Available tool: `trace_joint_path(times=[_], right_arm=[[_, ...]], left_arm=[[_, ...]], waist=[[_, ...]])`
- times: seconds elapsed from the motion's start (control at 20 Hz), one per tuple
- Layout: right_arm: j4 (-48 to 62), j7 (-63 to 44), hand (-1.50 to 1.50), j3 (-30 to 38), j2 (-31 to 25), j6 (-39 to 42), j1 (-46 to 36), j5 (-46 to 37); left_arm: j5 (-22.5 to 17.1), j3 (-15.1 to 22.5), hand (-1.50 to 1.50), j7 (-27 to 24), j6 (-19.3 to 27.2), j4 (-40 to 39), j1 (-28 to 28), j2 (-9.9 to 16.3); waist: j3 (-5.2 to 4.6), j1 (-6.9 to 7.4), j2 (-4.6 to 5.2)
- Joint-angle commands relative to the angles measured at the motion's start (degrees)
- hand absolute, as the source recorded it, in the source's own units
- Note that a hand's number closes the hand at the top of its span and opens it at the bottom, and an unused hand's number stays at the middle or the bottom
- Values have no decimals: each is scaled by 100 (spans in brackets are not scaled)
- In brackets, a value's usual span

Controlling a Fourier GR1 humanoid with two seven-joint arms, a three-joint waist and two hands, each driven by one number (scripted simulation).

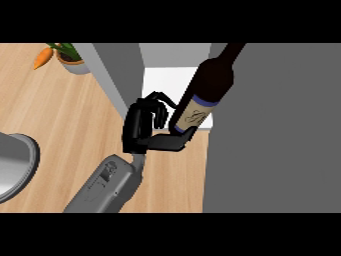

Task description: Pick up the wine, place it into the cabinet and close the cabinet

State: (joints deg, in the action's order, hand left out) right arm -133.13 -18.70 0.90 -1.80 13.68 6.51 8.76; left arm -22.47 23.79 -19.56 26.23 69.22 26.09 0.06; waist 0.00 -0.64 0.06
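Wine bottle [206, 97] in curled left hand [147, 127], beside open cabinet [121, 75].

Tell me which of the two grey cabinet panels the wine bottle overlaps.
The wide grey panel at the view's right: the wine bottle overlaps its left edge. The narrow panel stands left of the opening, apart from the bottle.

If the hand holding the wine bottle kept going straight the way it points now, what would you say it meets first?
The hand, curled round the wine bottle, points up toward the open cabinet. Its way looks free into the white cabinet interior; the grey door at right sits very close, though depth is unclear.
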Motion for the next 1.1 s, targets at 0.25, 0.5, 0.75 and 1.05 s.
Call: trace_joint_path(times=[0.25,0.5,0.75,1.05], right_arm=[[-12,304,-150,281,-65,214,282,196],[504,421,-150,203,-82,210,-112,12],[-59,-192,-150,-57,82,-117,-85,40],[147,-355,-150,402,-199,-71,-536,451]], left_arm=[[-565,267,150,-858,116,-948,-83,-6],[-1079,186,150,-939,25,-1610,480,-6],[-1484,275,150,-1542,-108,-2095,315,-6],[-2175,180,150,-1770,-674,-2752,875,-6]], waist=[[0,7,-2],[-1,9,2],[-3,-16,3],[-4,-31,13]])
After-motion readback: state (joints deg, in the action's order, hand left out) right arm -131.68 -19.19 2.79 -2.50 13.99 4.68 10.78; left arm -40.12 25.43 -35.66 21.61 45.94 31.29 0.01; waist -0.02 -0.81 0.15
